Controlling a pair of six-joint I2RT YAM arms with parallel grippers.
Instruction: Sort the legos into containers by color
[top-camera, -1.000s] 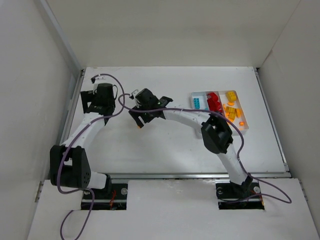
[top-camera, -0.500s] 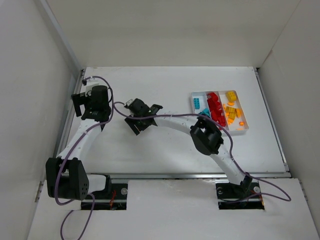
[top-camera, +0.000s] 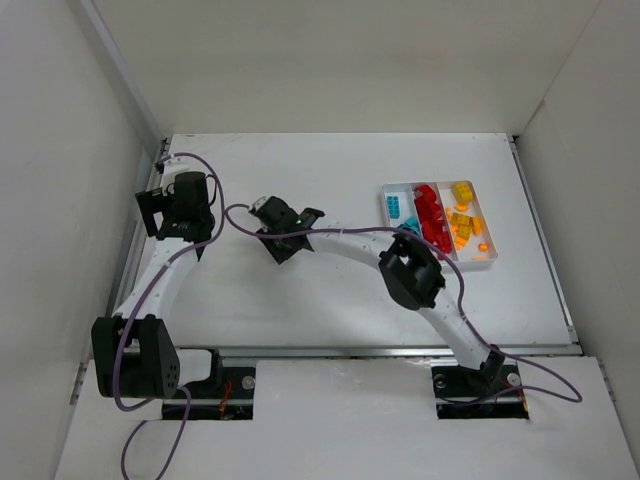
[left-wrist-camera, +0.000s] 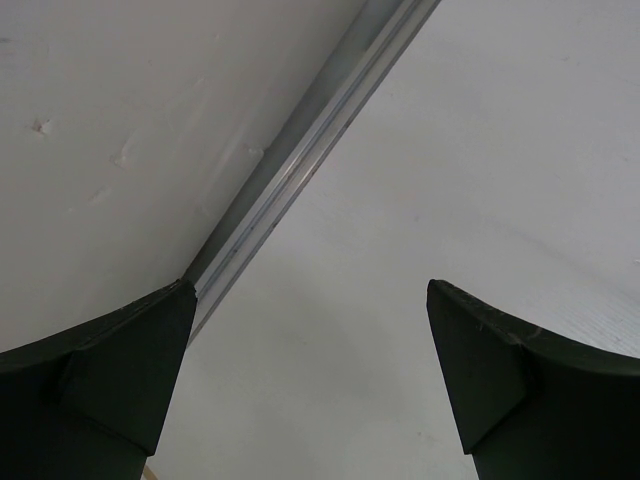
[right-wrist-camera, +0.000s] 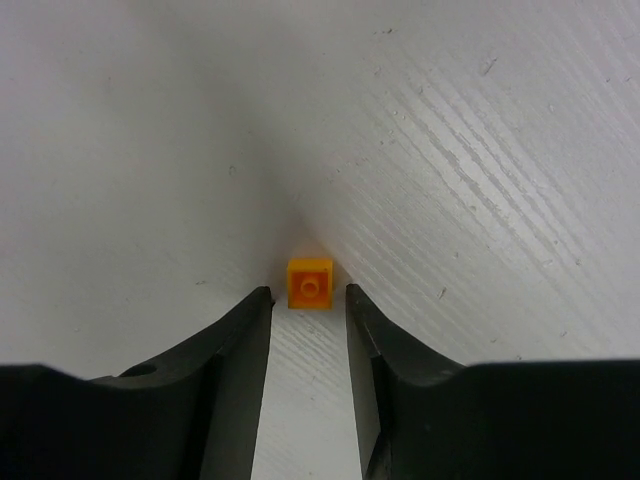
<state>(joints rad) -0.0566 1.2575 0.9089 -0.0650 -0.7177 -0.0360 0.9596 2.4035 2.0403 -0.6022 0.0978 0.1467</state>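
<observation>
Orange lego (right-wrist-camera: 310, 284), stud up, square, just ahead of narrowly parted right claw (right-wrist-camera: 307, 293), left claw (left-wrist-camera: 308, 287) wide apart

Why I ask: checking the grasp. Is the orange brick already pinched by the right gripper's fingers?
No, the orange brick sits on the table with bare gaps to both fingers of the right gripper.

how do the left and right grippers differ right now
The left gripper stands wide open over the table beside the edge rail; the right gripper stands narrow, fingers flanking an orange lego. Left sits by the table's left edge, right nearer the middle. Both hold nothing.
</observation>
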